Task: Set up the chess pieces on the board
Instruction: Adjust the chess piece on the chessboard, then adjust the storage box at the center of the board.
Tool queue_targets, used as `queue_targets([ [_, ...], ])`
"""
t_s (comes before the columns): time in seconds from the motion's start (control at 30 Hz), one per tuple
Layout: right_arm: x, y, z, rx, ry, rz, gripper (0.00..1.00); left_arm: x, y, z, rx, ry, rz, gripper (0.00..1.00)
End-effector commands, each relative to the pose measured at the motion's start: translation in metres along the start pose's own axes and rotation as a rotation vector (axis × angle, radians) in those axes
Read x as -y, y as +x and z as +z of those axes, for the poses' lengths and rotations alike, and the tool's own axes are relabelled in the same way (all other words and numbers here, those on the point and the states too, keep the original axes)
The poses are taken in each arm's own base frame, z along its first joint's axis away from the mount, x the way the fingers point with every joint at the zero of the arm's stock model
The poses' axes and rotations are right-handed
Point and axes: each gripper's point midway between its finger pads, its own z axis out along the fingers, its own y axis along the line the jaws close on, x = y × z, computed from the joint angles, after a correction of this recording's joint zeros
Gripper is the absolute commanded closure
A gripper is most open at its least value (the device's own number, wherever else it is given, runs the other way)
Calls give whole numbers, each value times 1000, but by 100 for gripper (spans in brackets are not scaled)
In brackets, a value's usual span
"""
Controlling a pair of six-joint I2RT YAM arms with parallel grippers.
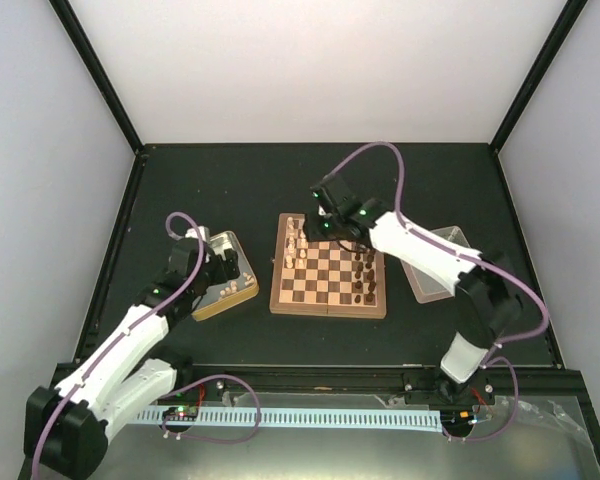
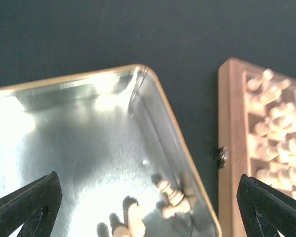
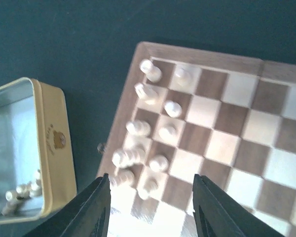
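The board (image 1: pixel 325 278) lies mid-table. Pale chess pieces (image 1: pixel 297 246) stand in its two left columns and dark ones (image 1: pixel 363 276) along its right side. My right gripper (image 1: pixel 317 216) hovers above the board's far-left corner. In the right wrist view it (image 3: pixel 150 207) is open above the pale pieces (image 3: pixel 172 107), with nothing between its fingers. My left gripper (image 2: pixel 148 207) is wide open over the gold tin (image 2: pixel 173 126). Several cream pieces (image 2: pixel 173 197) lie loose in the tin's corner below it.
The gold tin (image 1: pixel 218 302) sits left of the board, a narrow strip of dark table between them. A silver-grey tray (image 1: pixel 435 265) lies right of the board, under the right arm. Dark frame rails border the table.
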Motion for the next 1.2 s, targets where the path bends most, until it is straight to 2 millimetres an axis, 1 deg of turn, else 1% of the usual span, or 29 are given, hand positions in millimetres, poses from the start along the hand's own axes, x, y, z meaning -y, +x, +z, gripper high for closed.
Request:
queue_targets([
  [0.0, 25, 10, -26, 86, 46, 18, 53, -1, 11, 10, -66, -8, -85, 2],
  [0.03, 29, 13, -34, 99, 46, 24, 53, -2, 18, 13, -100, -19, -93, 3],
  [0.13, 41, 31, -44, 91, 55, 32, 53, -3, 38, 18, -200, -24, -105, 5],
  [0.17, 44, 37, -47, 90, 55, 32, 53, 0, 44, 20, -231, -8, -102, 7],
  [0.2, 47, 42, -50, 93, 54, 32, 53, 6, 50, 21, -263, 30, -82, 9],
  [0.27, 54, 53, -55, 96, 52, 28, 52, 26, 58, 22, -334, 138, -33, 12],
  [0.33, 57, 63, -56, 95, 39, 14, 49, 42, 69, 24, -420, 222, 8, 14],
  [0.37, 57, 64, -57, 97, 31, 8, 49, 44, 75, 25, -459, 228, 16, 16],
  [0.47, 54, 67, -59, 98, 0, -19, 49, 39, 89, 30, -551, 181, 55, 21],
  [0.53, 54, 69, -59, 104, -7, -31, 49, 34, 96, 32, -579, 138, 72, 22],
  [0.6, 56, 70, -62, 113, -5, -37, 49, 37, 99, 29, -590, 150, 81, 22],
  [0.7, 58, 68, -70, 147, -10, -28, 48, 45, 95, 23, -585, 187, 88, 22],
  [0.77, 57, 67, -72, 157, -18, -20, 48, 50, 91, 18, -576, 208, 103, 23],
  [0.83, 56, 66, -73, 157, -22, -12, 48, 46, 92, 15, -599, 175, 119, 28],
  [0.87, 56, 67, -73, 156, -23, -6, 48, 37, 97, 11, -633, 123, 124, 30],
  [0.93, 56, 68, -73, 153, -27, 1, 48, 23, 100, 4, -659, 20, 141, 32],
  [1.0, 57, 70, -71, 149, -30, 7, 48, 13, 103, -2, -670, -49, 164, 34],
  [1.07, 57, 72, -69, 144, -30, 9, 48, 10, 107, -1, -683, -72, 166, 42],
  [1.17, 58, 73, -64, 130, -22, 9, 48, 7, 113, 6, -717, -103, 175, 54],
])
